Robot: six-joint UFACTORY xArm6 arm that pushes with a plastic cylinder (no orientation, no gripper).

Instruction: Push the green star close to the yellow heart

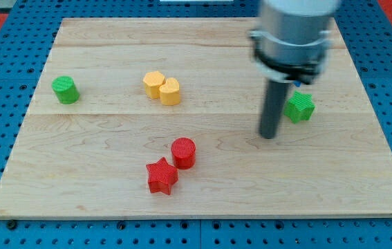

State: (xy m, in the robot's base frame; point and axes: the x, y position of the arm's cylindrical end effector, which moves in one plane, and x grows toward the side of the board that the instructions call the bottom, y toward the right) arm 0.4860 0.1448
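The rod's tip [269, 135], with no pincer to open or close, stood just left of the green star [299, 107], while the yellow heart [170, 91] sat far left.

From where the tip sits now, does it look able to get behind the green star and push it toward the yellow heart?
Probably yes. My tip sits just left of the green star, with bare board around it to circle behind.

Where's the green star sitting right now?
The green star sits on the view's right side of the wooden board, just right of my tip, far from the yellow heart.
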